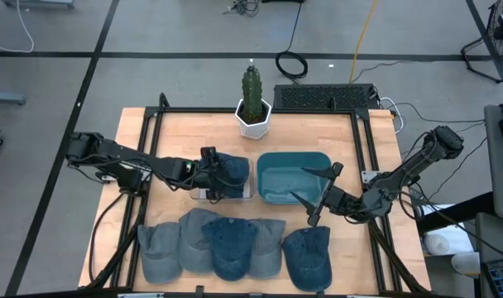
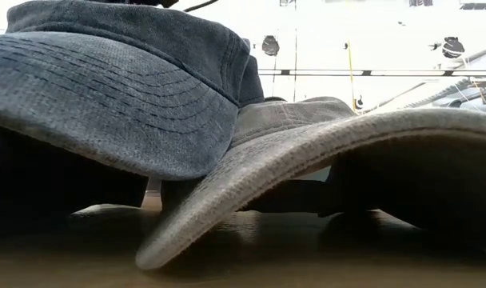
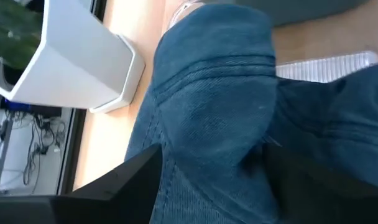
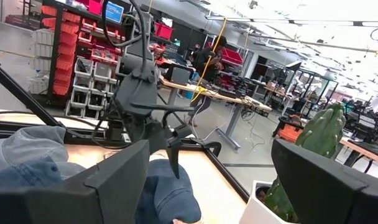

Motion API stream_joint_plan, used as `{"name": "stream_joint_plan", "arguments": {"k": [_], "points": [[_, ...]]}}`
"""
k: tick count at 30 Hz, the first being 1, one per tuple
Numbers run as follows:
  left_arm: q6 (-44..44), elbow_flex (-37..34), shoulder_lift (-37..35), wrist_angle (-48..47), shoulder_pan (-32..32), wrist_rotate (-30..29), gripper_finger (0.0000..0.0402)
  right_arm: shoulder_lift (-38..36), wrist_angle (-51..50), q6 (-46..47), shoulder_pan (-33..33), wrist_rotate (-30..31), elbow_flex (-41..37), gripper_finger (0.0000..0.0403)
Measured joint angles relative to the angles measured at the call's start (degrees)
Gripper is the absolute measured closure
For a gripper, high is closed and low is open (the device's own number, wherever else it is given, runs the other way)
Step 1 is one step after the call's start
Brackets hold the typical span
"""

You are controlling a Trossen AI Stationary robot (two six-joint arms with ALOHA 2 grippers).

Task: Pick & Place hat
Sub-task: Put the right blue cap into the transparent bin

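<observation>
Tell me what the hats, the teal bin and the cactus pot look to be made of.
Hats: washed cotton denim or twill by the look, matte, with a visible weave and rows of stitching on the brims.
Teal bin: probably moulded plastic, smooth with a slight sheen and rounded corners.
Cactus pot: white, faceted, smooth; ceramic or plastic, the look leaves it open.

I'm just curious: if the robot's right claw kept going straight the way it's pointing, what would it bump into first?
Either the teal bin or, if it clears that, the left arm: the open right gripper points that way across the table, though its height relative to the bin is unclear.
</observation>
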Motion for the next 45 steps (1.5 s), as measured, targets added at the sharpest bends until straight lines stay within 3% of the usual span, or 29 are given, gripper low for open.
{"name": "stream_joint_plan", "arguments": {"k": [6,9,13,15,21,28,32,38,45], "points": [[-0.7,0.0,0.0,-0.5,1.2,2.4,0.0179,0.0,-0.6,0.7,0.0,0.0,0.0,0.0078],[-2.1,0.0,0.0,-0.5,1.4,3.3,0.0241,0.0,-0.6,0.7,0.0,0.0,0.0,0.0078],[-3.3,0.0,-0.1,-0.3,1.4,4.2,0.0353,0.0,-0.6,0.6,0.0,0.0,0.0,0.0078],[-4.1,0.0,-0.6,-0.4,1.4,5.4,0.0386,0.0,-0.6,0.6,0.0,0.0,0.0,0.0078],[-13.9,4.4,-1.7,-5.3,2.0,11.9,0.0395,0.0,-0.5,0.5,0.0,0.0,0.0,0.0078],[-27.6,15.3,-1.7,-14.5,2.6,13.1,0.0397,0.0,-0.6,0.6,0.0,0.0,0.0,0.0078],[-29.0,18.8,-1.7,-16.8,4.0,20.8,0.0398,0.0,-0.6,0.6,0.0,0.0,0.0,0.0078],[-28.9,18.3,-1.7,-21.9,6.5,22.8,0.0399,0.0,-0.6,0.6,0.0,0.0,0.0,0.0078],[-29.2,14.5,-1.7,-21.0,8.9,23.1,0.0399,0.0,-0.6,0.5,0.0,0.0,0.0,0.0078]]}}
